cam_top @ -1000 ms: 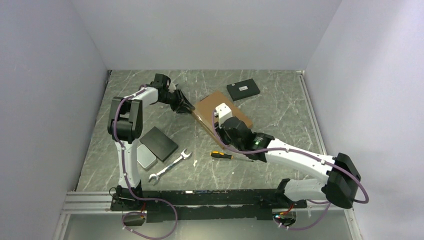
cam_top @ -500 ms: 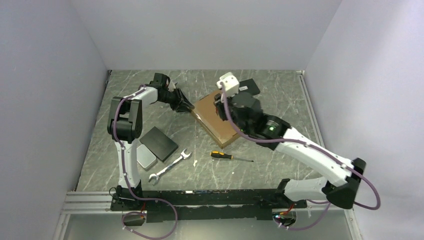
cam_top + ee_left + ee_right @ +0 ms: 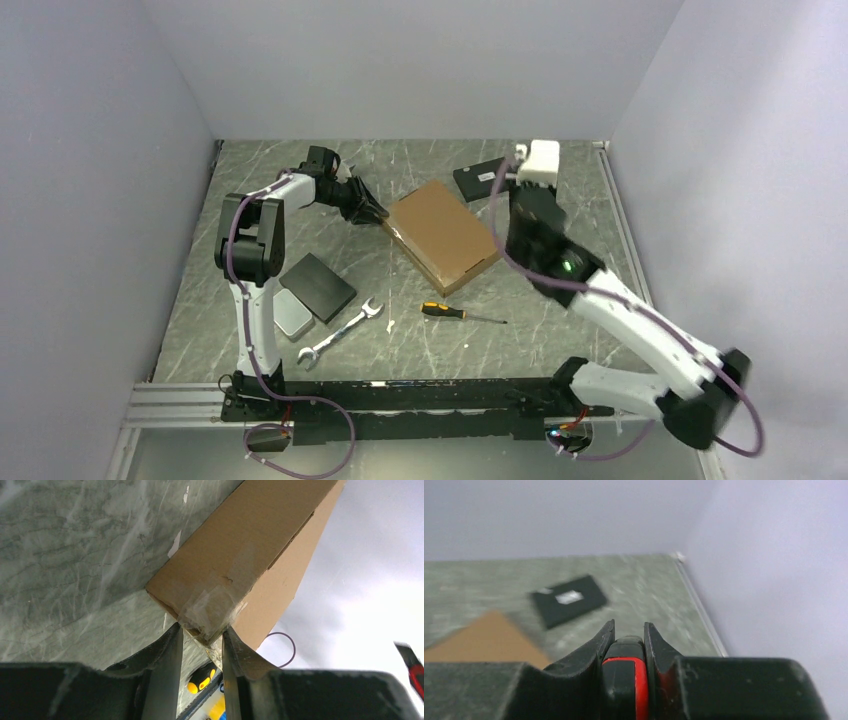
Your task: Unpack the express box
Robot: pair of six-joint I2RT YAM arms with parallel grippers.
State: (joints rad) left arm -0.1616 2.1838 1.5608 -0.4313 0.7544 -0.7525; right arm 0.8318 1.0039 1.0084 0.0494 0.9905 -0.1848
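Left wrist: plain brown cardboard mailer box (image 3: 250, 555) runs off frame at 12 o'clock; yellow-and-black screwdriver handle (image 3: 201, 680) half hidden behind jaws at 6.
Right wrist: grey marbled desk (image 3: 649, 580) blurred; small black flat box (image 3: 569, 600), label unreadable; black-and-red tool (image 3: 624, 677) between jaws, only its end visible.

From where I stand, the left arm (image 3: 250, 240) rises from its base toward 12 o'clock, and its wrist bends toward 4 o'clock. The left gripper (image 3: 200, 632) pinches a taped corner of the express box (image 3: 240, 555), jaws nearly together. The right arm (image 3: 640, 320) stretches toward 11 o'clock with its wrist raised. The right gripper (image 3: 629, 630) clamps a black-and-red tool (image 3: 624, 675) tightly between its fingers.
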